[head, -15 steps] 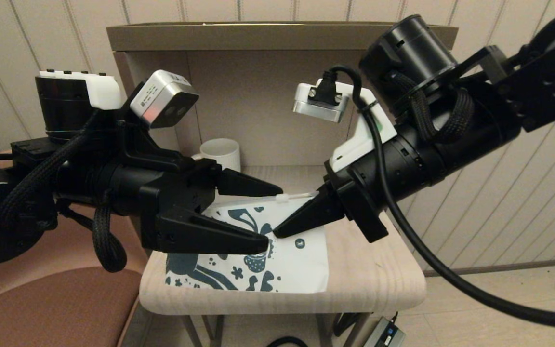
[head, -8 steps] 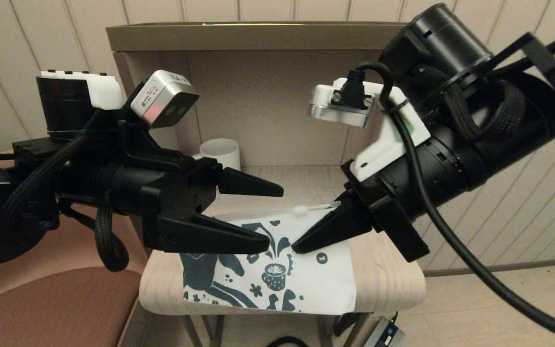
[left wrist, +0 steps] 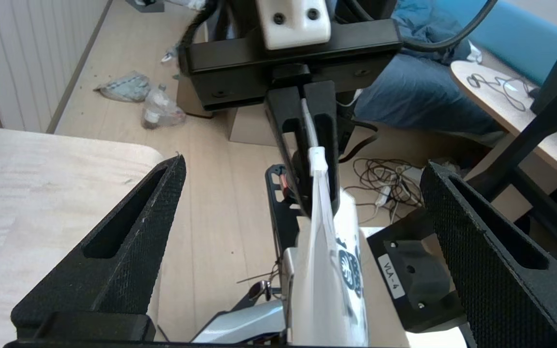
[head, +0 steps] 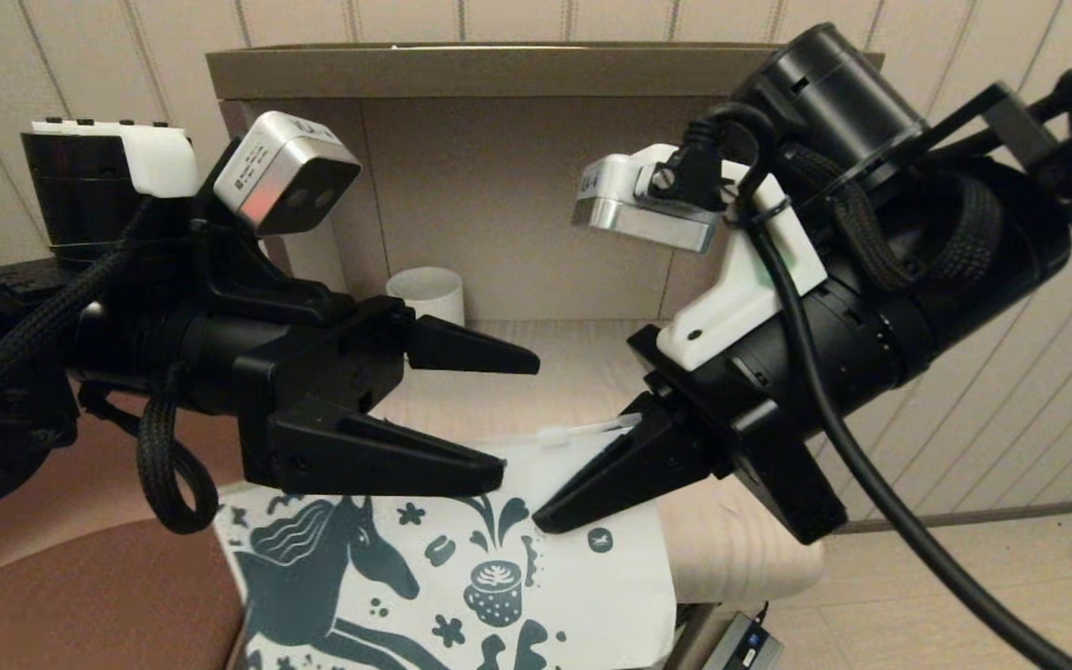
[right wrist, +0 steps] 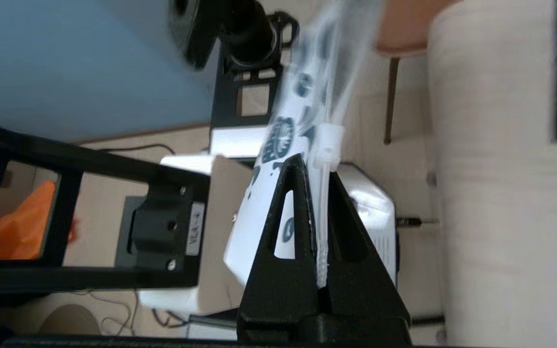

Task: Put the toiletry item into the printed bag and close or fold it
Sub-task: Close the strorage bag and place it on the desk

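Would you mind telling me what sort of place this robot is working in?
Probably an office or lab corner furnished like a room: a pale wooden table below a shelf, a padded chair, cables on the floor.

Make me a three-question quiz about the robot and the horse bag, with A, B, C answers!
1. Where is the white mug?
A. at the back of the table, beside the cabinet wall
B. on the floor
C. inside the bag

2. What colour is the horse on the printed bag?
A. red
B. dark teal
C. yellow

3. What is the right tool doing?
A. pinching the bag's zip edge
B. holding the mug
C. resting open

Answers: 1 A, it stands behind the left tool; 2 B, the print is teal; 3 A, the wrist views show it shut on the zip strip.
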Controlling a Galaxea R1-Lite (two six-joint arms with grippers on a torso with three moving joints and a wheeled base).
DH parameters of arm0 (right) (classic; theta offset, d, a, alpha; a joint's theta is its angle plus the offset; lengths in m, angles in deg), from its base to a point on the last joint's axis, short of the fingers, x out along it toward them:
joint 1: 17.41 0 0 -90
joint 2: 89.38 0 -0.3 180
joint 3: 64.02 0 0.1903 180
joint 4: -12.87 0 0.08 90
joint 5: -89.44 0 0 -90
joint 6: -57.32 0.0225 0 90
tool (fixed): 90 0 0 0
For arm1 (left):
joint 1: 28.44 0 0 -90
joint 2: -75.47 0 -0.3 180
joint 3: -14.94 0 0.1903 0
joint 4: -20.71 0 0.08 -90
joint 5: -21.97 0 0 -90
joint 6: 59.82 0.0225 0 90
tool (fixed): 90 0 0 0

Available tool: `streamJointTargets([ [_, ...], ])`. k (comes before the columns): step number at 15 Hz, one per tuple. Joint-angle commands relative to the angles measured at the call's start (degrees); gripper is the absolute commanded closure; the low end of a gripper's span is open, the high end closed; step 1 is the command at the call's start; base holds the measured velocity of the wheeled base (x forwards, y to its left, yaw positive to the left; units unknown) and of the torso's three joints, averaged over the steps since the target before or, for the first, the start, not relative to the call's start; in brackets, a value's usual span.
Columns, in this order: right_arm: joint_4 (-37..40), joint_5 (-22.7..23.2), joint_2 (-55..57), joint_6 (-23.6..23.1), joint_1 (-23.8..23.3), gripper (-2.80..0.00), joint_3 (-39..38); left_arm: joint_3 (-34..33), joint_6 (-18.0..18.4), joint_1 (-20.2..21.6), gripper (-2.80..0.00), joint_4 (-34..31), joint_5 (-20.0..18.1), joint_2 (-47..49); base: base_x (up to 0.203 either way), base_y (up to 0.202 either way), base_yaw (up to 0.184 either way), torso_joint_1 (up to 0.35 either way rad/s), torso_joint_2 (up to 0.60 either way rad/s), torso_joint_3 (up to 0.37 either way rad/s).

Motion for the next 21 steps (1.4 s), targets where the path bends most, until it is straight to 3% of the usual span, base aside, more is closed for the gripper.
streamJointTargets([
  [1, -0.47, 0.44, 0.77, -0.13, -0.1, 0.0, -0.34, 0.03, -0.16, -0.06, -2.8, 0.15, -0.43, -0.37, 0.0, 0.0, 0.0, 0.0, 0.0, 0.0],
  [21, -0.55, 0.09, 1.03, -0.39, -0.54, 0.0, 1.42, -1.11, 0.1, -0.06, -2.8, 0.24, -0.34, -0.37, 0.0, 0.0, 0.0, 0.0, 0.0, 0.0],
])
